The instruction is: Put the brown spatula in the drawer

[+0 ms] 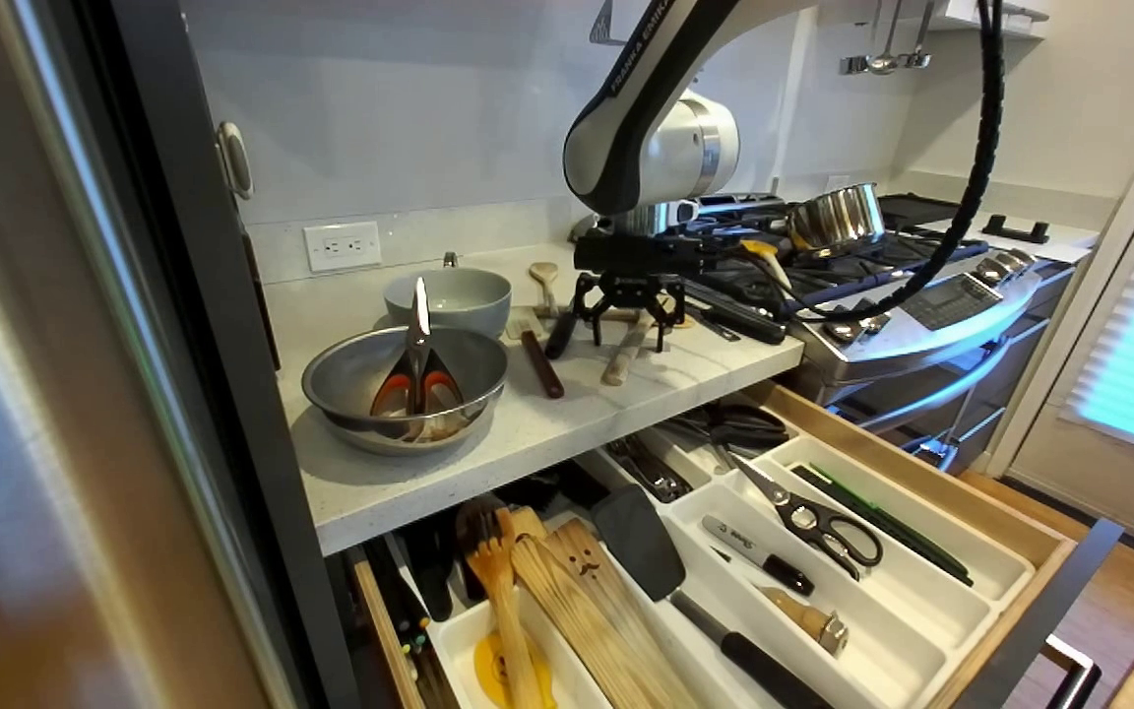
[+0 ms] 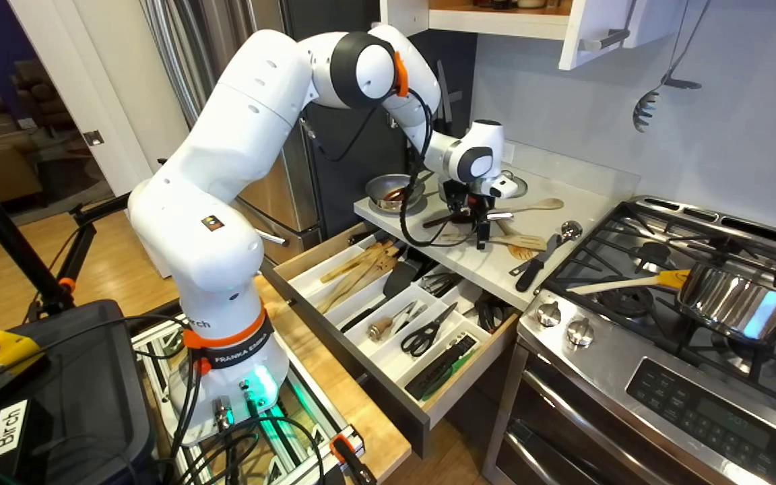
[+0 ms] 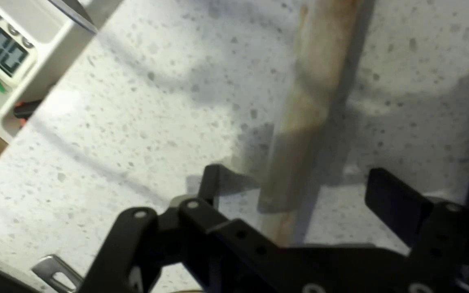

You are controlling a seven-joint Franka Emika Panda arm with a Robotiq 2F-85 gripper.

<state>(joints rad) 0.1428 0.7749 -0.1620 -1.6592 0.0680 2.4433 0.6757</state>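
Note:
The brown spatula (image 1: 623, 362) lies on the white counter, its light tan handle pointing toward the counter's front edge. In an exterior view its slotted head (image 2: 527, 241) shows behind the gripper. In the wrist view its handle (image 3: 314, 97) runs down between the fingers, blurred. My gripper (image 1: 629, 341) is open and points down over the handle. In the wrist view the two fingers (image 3: 293, 179) stand apart on either side of it, with bare counter showing between each finger and the handle. The drawer (image 2: 475, 377) is pulled open below the counter; its light wood side (image 1: 921, 478) also shows.
A metal bowl (image 1: 400, 438) with scissors and a grey bowl (image 1: 449, 290) stand on the counter. A dark reddish-brown utensil (image 1: 542, 364) lies beside the gripper. The drawer's compartments hold scissors (image 1: 813, 517), wooden utensils and a dark spatula (image 1: 638, 542). A stove with a pot (image 2: 738, 303) adjoins.

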